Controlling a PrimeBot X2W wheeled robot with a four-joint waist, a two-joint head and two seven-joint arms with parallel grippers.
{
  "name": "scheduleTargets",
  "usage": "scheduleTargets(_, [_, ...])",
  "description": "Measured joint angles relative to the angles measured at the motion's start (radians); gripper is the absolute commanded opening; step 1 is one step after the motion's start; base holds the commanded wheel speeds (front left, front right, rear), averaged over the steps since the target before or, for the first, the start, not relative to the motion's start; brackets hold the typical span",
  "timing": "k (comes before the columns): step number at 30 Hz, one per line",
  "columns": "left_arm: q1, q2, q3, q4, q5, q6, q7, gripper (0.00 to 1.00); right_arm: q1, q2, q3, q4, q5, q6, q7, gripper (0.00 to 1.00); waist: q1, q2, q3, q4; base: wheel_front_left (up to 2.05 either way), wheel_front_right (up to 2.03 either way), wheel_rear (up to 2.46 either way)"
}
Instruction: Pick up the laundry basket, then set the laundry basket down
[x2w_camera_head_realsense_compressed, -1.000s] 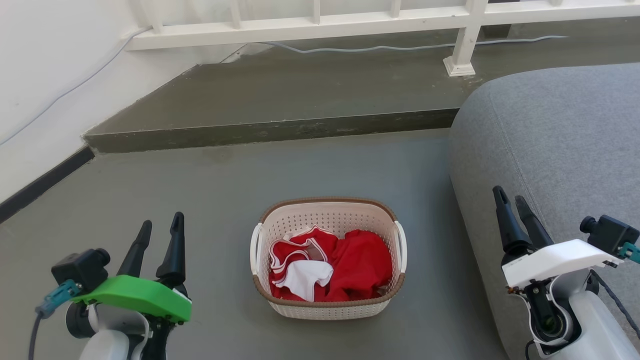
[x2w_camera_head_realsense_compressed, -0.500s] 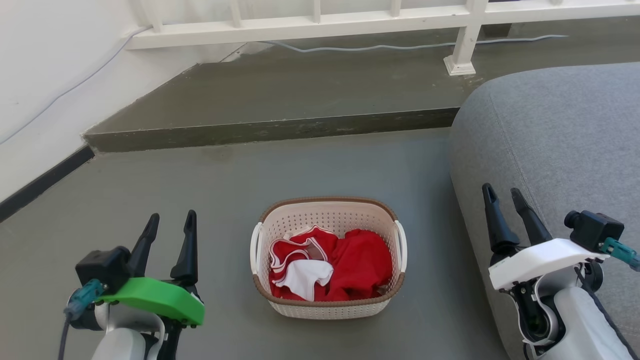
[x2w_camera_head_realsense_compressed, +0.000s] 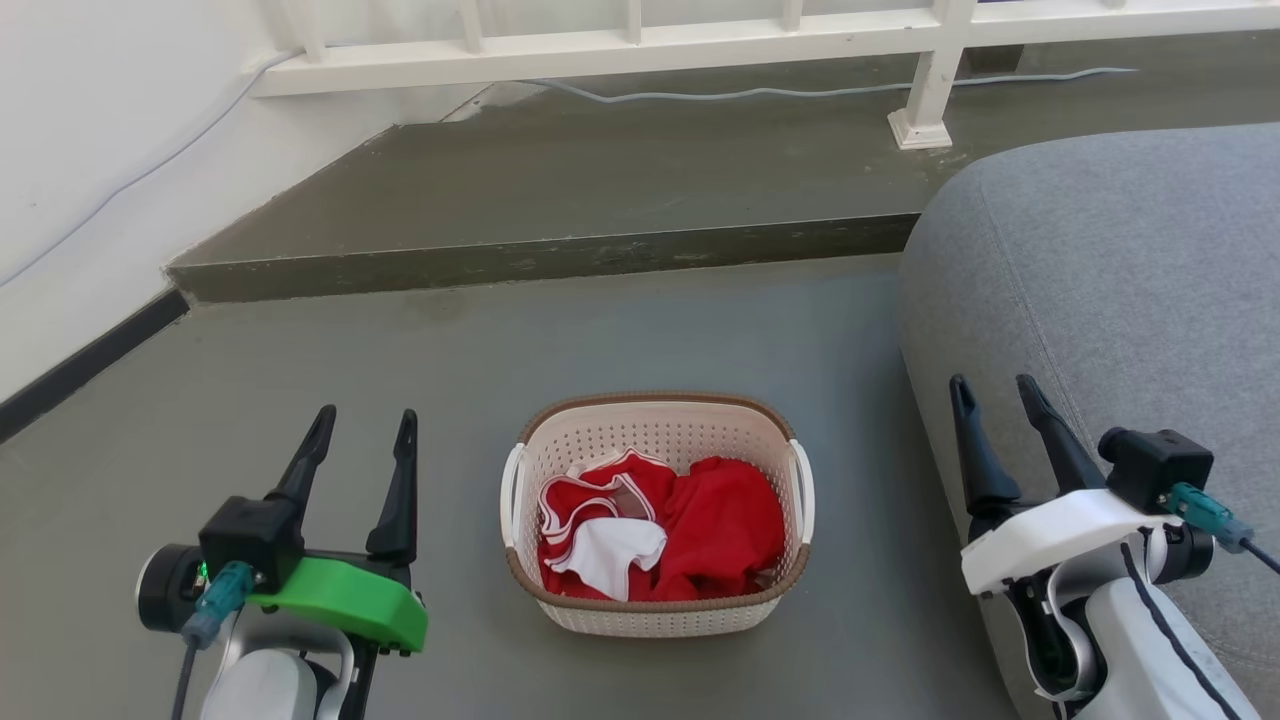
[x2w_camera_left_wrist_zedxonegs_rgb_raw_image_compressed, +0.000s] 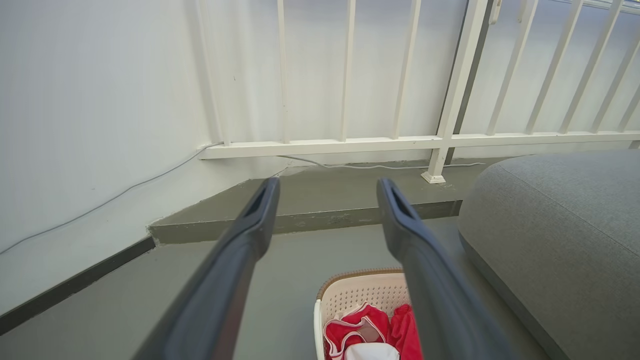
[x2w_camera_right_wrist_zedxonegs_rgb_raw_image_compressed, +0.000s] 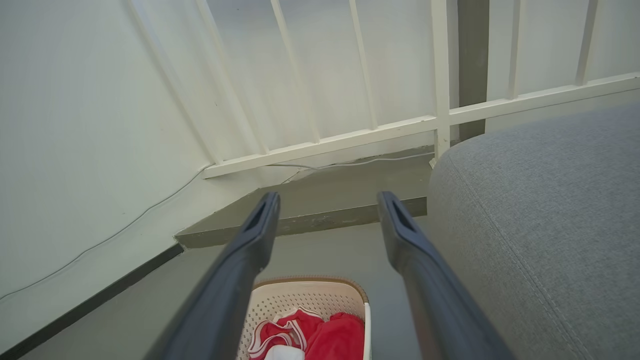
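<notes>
The small cream-white plastic laundry basket (x2w_camera_head_realsense_compressed: 655, 618) sits on the floor (x2w_camera_head_realsense_compressed: 450, 350) between the left gripper (x2w_camera_head_realsense_compressed: 365, 415) and right gripper (x2w_camera_head_realsense_compressed: 992, 382), jaws open and empty, so each should grab one side handle (x2w_camera_head_realsense_compressed: 512, 495).

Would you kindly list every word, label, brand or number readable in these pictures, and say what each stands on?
None: no readable text on the laundry basket, the red and white clothes in it, the grey sofa, the white railing, the left gripper or the right gripper.
</notes>
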Motion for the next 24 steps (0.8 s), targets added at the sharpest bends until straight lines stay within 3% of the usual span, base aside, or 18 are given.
scheduleTargets(5, [-0.011,-0.003,-0.003,-0.002,0.056,-0.001,-0.010,1.00,-0.007,0.002,0.010,0.001,-0.050,0.000,-0.013,1.00,0.0000,0.0000,0.000,0.000,0.00,0.00,0.00])
scheduleTargets(24, [-0.016,-0.017,0.019,0.003,0.058,-0.015,-0.010,1.00,-0.017,0.013,-0.013,0.016,-0.064,0.014,-0.014,1.00,0.0000,0.0000,0.001,-0.004,0.00,0.00,0.00])
